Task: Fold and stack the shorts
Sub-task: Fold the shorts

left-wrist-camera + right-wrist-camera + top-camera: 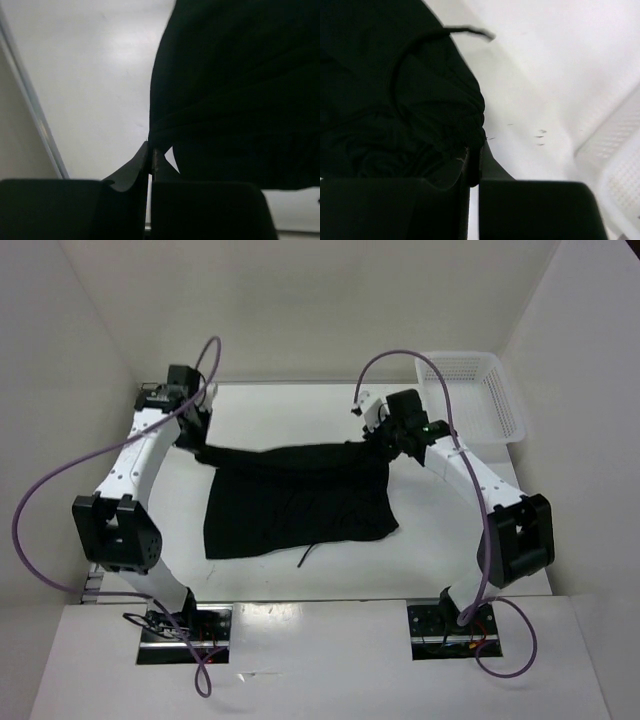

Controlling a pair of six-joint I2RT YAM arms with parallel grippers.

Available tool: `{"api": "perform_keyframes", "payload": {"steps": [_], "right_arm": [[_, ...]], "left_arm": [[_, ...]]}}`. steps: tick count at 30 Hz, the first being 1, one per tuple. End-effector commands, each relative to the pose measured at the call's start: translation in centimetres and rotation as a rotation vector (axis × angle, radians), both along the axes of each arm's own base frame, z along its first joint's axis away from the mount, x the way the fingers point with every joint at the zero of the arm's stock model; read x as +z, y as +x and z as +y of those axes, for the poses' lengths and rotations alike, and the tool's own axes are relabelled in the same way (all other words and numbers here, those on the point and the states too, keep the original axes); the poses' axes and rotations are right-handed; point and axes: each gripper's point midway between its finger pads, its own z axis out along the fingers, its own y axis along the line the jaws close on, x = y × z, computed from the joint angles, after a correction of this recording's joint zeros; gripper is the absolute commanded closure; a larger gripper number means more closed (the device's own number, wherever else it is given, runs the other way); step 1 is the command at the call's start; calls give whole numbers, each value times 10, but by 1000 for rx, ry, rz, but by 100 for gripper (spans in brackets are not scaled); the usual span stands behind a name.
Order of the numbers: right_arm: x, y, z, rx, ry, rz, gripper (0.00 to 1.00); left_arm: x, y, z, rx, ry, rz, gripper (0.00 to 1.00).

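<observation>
While left tool and right tool clench shorts — basket sits apart, far right.

From above, the left gripper and the right gripper had their fingertips hidden under their own black bodies and the bunched corners of the shorts, so the pinch couldn't be seen. On the left wrist camera the shorts ran off the top and right edges, on the right wrist camera off the top and left, too dark to show any weave. The white mesh basket was a blur cut by the right edge, and the drawstring tip was smeared.
</observation>
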Motion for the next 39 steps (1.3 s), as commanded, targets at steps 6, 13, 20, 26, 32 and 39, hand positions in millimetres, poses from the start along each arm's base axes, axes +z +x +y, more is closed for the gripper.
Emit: {"api": "perform_keyframes", "payload": {"steps": [6, 13, 20, 26, 32, 39], "right_arm": [[-28, -8, 3, 69, -57, 5, 100], [30, 70, -5, -115, -40, -206, 100], [66, 61, -18, -142, 44, -229, 100], [22, -5, 0, 48, -6, -66, 100], [-31, -64, -16, 233, -156, 49, 100], [-59, -124, -21, 392, -159, 206, 100]], "left_arm": [[-55, -35, -17, -56, -16, 102, 100], [45, 76, 31, 81, 31, -249, 100], [90, 51, 23, 57, 4, -332, 100], [38, -27, 10, 24, 25, -154, 100], [-28, -129, -17, -80, -47, 148, 100], [-76, -181, -17, -104, -20, 316, 100]]}}
